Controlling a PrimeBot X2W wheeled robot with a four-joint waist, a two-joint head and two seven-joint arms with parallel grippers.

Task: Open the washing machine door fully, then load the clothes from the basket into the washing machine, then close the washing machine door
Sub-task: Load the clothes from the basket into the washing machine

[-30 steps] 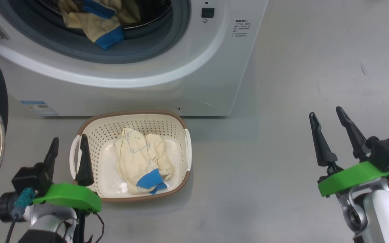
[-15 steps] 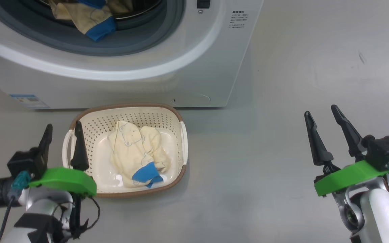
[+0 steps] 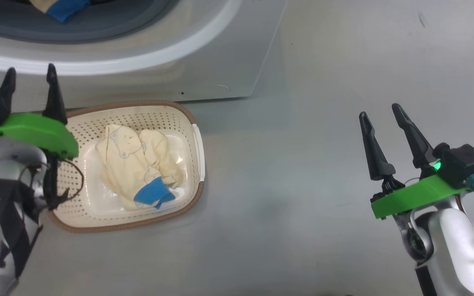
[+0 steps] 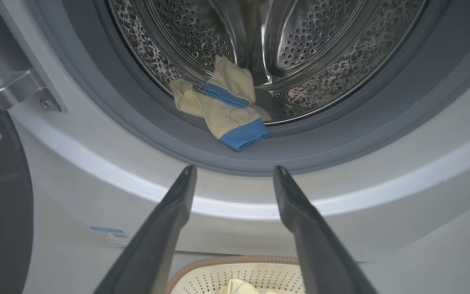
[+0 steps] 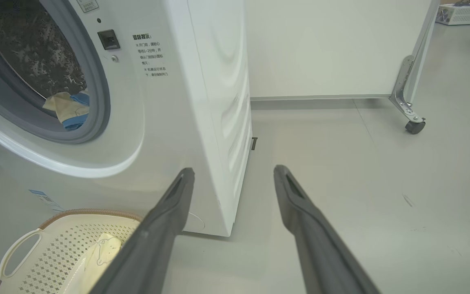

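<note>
Clothes [image 3: 134,164] heaped in basket [image 3: 159,117]; left gripper [image 3: 30,69], spread, seemingly over basket's left rim; right gripper [image 3: 379,110], spread, well to basket's right.

You have a smooth, pale grey floor [image 3: 311,185] around you, faintly glossy, with a few dark scuffs [image 3: 421,18]. Your right wrist view shows a white partition panel [image 5: 320,49] on a metal bracket [image 5: 402,81] with a black caster [image 5: 415,126].
</note>
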